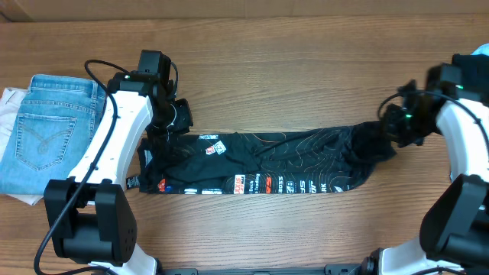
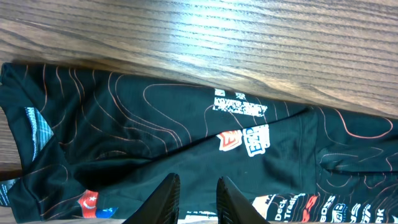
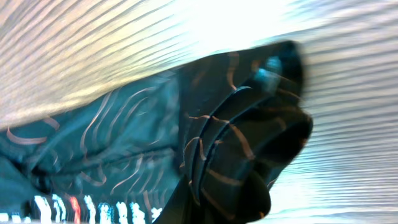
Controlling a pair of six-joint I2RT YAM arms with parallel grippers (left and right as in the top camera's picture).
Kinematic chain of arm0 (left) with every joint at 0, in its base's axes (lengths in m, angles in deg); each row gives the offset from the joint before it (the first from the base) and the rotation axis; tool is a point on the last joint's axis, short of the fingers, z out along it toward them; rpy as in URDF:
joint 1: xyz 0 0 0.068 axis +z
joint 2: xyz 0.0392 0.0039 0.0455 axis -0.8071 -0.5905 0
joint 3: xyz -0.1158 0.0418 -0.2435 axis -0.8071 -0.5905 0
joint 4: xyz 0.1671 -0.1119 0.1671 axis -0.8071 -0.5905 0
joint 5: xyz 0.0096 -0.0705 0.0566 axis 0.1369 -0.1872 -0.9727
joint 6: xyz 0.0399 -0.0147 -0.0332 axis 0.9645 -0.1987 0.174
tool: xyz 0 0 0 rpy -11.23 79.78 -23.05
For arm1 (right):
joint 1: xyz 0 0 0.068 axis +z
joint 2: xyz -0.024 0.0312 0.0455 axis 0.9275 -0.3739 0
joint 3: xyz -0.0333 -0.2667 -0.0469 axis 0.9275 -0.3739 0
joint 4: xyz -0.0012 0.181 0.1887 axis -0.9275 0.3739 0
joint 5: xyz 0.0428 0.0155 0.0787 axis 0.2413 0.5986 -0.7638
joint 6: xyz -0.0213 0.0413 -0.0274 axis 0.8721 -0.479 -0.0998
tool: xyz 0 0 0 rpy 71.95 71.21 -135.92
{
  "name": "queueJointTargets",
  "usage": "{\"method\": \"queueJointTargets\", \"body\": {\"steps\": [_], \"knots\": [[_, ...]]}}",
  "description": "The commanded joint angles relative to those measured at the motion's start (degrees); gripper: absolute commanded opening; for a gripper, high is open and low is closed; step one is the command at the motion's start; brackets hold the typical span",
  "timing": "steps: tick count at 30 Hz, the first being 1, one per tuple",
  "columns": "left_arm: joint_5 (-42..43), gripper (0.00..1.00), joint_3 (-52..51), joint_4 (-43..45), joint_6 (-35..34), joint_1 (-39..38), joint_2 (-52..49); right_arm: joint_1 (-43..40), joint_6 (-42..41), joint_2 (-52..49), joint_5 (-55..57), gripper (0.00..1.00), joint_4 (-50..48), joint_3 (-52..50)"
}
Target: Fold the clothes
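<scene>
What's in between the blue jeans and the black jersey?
In the overhead view, the robot's white left arm reaches across bare table between jeans and jersey.

White shells with black joints form the left arm (image 1: 114, 141) and right arm (image 1: 467, 145); a black cable (image 1: 72, 200) trails the left one; the left hand (image 2: 198, 200) has dark, seemingly black fingers (image 2: 163, 200).

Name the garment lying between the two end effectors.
The black thin-fabric jersey with orange contour lines, spread as a long band. The light-blue denim jeans and white cloth lie apart at the far left.
</scene>
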Motion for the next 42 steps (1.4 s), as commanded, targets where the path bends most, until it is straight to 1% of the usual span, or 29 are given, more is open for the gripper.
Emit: {"method": "queueJointTargets", "body": {"steps": [1, 5, 7, 11, 16, 22, 28, 29, 30, 32, 35, 38, 42], "knots": [[1.03, 0.24, 0.35, -0.02, 1.14, -0.02, 0.17, 6.01, -1.99, 2.03, 0.55, 0.04, 1.03, 1.42], [1.03, 0.24, 0.35, -0.17, 1.16, -0.02, 0.17, 14.99, -3.69, 1.66, 0.85, 0.04, 1.55, 1.2], [1.01, 0.25, 0.35, -0.26, 1.2, -0.02, 0.17, 20.06, -6.12, 1.36, 1.66, 0.04, 0.9, 1.2], [1.03, 0.25, 0.35, -0.57, 1.36, -0.02, 0.17, 27.61, -11.21, 0.55, 2.71, 0.04, -1.79, 1.2], [1.01, 0.25, 0.35, -1.11, 1.57, -0.09, 0.17, 35.78, -14.19, -0.98, 2.71, 0.05, -5.97, 1.2], [1.01, 0.24, 0.35, -1.09, 1.57, -0.09, 0.17, 41.92, -14.38, -3.85, 2.71, 0.06, -7.69, 1.2], [1.01, 0.24, 0.35, -1.11, 1.57, -0.09, 0.17, 45.62, -15.23, -4.96, 2.67, 0.08, -10.6, 1.2], [1.01, 0.24, 0.35, -1.09, 1.57, -0.09, 0.17, 46.03, -15.23, -4.96, 2.45, 0.11, -11.13, 1.2], [1.01, 0.24, 0.35, -1.09, 1.57, -0.11, 0.17, 46.62, -15.19, -4.96, 2.19, 0.2, -11.8, 1.2], [1.01, 0.25, 0.35, -1.09, 1.57, -0.11, 0.17, 47.01, -15.1, -4.96, 1.42, 0.27, -12.5, 1.22], [1.01, 0.25, 0.35, -1.33, 1.57, -0.11, 0.17, 47.1, -12.17, -4.96, 1.03, 0.36, -12.74, 1.29], [1.01, 0.26, 0.35, -2.01, 1.7, -0.11, 0.17, 45.97, -12.13, -4.85, 2.6, 0.36, -12.61, 1.29], [0.94, 0.26, 0.35, -3.1, 2.45, -0.11, 0.17, 43.56, -12.35, -4.04, 6.27, 0.35, -11.3, 1.75]]}}
